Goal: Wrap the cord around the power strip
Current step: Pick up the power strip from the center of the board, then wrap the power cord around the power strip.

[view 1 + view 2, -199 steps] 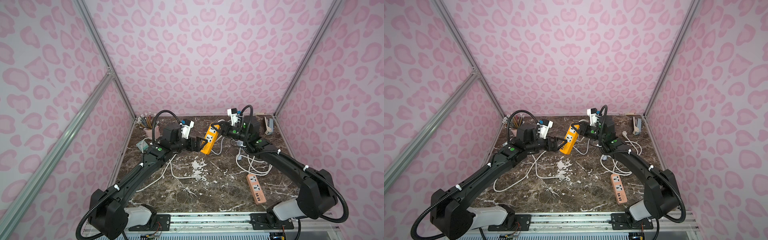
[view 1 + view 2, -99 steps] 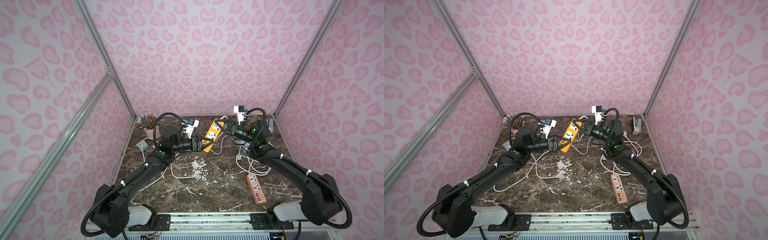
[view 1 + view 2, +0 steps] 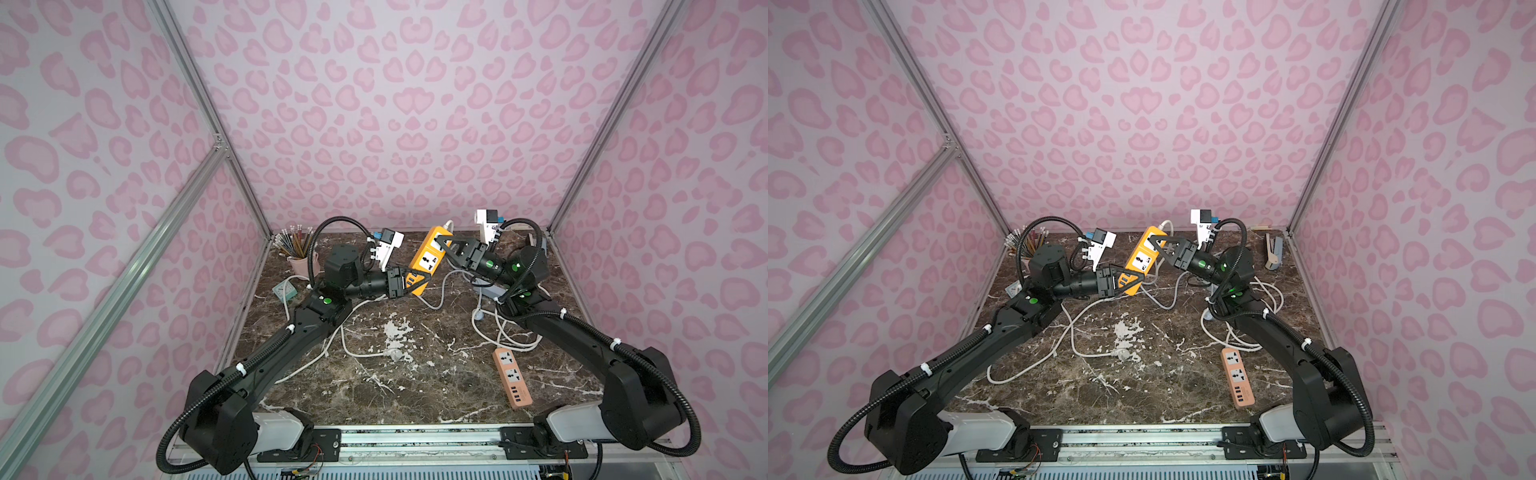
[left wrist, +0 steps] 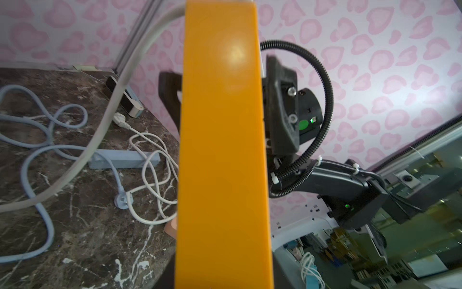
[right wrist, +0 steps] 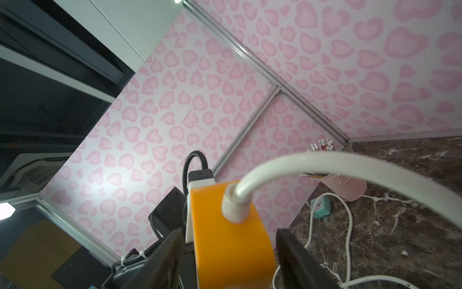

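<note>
Three power strips: orange strip (image 3: 428, 257) aloft; salmon strip (image 3: 512, 382), blue strip (image 4: 125, 160) lying flat.

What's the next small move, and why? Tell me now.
Probably draw the right gripper back off the orange power strip and down toward the loose white cord. Its jaws stand open, clear of both sides of the strip's cord end, while the left gripper is shut on the other end and holds it up. The cord hangs unwrapped.

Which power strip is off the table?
The yellow-orange strip: the left gripper grips its near end, the right gripper straddles its cord end, open. The salmon strip and the pale blue strip lie flat on the table.
</note>
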`<state>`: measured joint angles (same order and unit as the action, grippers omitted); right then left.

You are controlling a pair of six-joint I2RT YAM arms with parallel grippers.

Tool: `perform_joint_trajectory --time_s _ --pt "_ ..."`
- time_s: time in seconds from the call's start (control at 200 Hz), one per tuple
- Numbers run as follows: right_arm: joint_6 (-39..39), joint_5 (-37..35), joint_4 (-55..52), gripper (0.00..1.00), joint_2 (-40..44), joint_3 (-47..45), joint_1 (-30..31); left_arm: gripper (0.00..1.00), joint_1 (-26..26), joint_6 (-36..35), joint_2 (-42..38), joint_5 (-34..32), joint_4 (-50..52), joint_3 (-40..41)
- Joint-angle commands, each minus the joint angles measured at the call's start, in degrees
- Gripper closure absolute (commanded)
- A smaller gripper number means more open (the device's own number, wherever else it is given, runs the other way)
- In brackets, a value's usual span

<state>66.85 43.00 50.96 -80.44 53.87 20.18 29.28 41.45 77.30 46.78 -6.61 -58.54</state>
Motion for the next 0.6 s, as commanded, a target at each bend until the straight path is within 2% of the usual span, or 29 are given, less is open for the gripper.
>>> perform_joint_trajectory --time_s 0.0,0.06,0.14,0.215,0.29,0.385,0.495,0.595 --pt "-0.6 -0.25 -1.11 0.23 1.86 -1.74 -1.97 0.93 -0.36 -4.53 0.09 -5.21 3.54 -4.19" --pt "-3.05 -0.27 -3.52 0.2 3.35 -3.32 -3.0 0.96 -0.51 -5.22 0.69 -7.26 6.22 -6.61" --pt "-10.32 -3.17 -9.91 0.19 5.85 -5.88 -3.51 0.97 -0.58 -4.75 1.8 -8.37 7.48 -9.52" --pt "-21.45 -14.11 -19.17 0.21 7.44 -7.38 -1.11 0.97 -0.39 -3.23 2.99 -7.59 7.3 -12.1" --pt "-30.74 -26.05 -21.45 0.21 6.29 -7.89 4.16 0.97 0.18 -2.46 4.11 -7.95 8.37 -14.68" --pt "-34.76 -36.64 -15.08 0.2 2.49 -9.11 8.78 0.97 1.21 -2.15 4.83 -8.61 9.55 -17.78" --pt "-32.35 -42.13 -0.33 0.19 -2.89 -11.58 10.9 0.97 1.72 -0.39 4.5 -9.25 9.1 -18.28" --pt "-37.02 -48.77 5.86 0.2 -7.65 -9.85 14.1 0.97 2.25 0.96 3.77 -9.52 8.39 -17.62"
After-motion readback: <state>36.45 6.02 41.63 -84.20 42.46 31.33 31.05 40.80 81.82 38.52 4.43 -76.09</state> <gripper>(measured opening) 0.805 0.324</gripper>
